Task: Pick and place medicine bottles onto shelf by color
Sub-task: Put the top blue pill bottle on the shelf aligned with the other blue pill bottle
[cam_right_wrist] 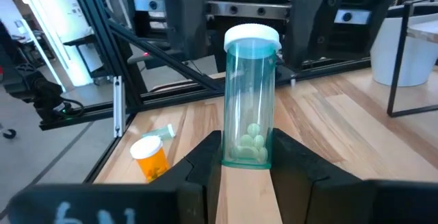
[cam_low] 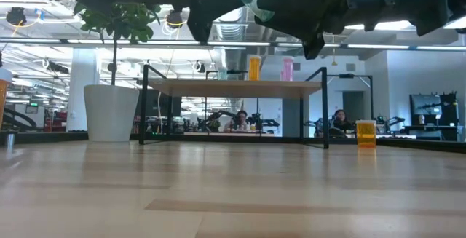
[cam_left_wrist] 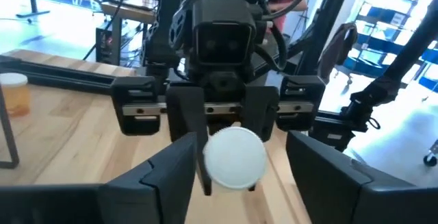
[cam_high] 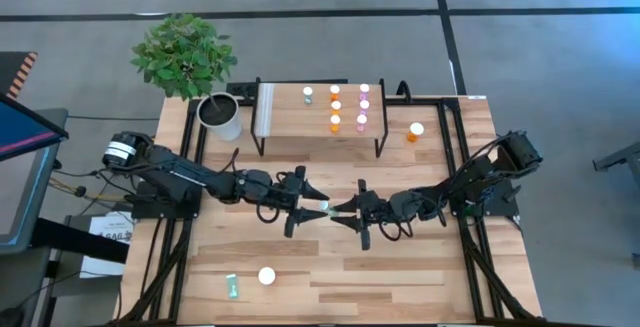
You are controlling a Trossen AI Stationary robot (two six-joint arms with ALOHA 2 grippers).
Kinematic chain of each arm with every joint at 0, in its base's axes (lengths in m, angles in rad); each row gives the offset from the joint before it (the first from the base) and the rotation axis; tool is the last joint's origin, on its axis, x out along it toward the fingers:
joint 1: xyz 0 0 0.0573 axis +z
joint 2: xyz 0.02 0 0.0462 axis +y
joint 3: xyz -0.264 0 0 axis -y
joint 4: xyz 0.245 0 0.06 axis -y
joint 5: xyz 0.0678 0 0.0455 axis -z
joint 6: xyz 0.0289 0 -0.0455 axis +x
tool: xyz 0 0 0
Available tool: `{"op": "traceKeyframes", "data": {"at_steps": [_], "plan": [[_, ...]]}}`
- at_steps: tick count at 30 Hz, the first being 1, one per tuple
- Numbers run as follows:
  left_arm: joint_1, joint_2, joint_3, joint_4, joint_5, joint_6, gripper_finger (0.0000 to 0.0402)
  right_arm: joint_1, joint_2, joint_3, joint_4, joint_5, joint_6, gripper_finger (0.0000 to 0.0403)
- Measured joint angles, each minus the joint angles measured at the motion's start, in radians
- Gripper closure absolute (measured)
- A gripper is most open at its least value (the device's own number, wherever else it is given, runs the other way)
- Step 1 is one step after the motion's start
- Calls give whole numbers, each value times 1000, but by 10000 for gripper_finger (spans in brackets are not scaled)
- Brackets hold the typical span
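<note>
1. I see right claw (cam_right_wrist: 246,157) clamped on teal bottle (cam_right_wrist: 250,101), mid-surface, held above the wood.
2. Left claw (cam_left_wrist: 236,166) faces it, fingers wide either side of the white cap, not gripping.
3. Shelf (cam_high: 290,117) behind carries orange/pink bottles; 1 orange bottle (cam_high: 415,131) beside it.

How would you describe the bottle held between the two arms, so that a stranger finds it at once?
Look at the table's middle, in front of the shelf, where both arms meet. The right claw grips a teal bottle by its base, white cap toward the left claw. It alone hangs above the wood.
</note>
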Motion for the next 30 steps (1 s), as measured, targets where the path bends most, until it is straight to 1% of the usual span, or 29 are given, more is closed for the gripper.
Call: {"op": "traceKeyframes", "data": {"at_steps": [10, 18, 24, 30], "plan": [[0, 0, 0, -4, -1, -4, 250, 0, 0, 0, -1, -2, 2, 280], [0, 0, 0, -12, -1, -21, 286, 0, 0, 0, -5, -1, 2, 280], [0, 0, -1, -17, -4, -28, 296, 0, 0, 1, -20, -1, 2, 276], [0, 0, -1, -15, -4, -32, 296, 0, 0, 1, -20, 0, 7, 253]]}}
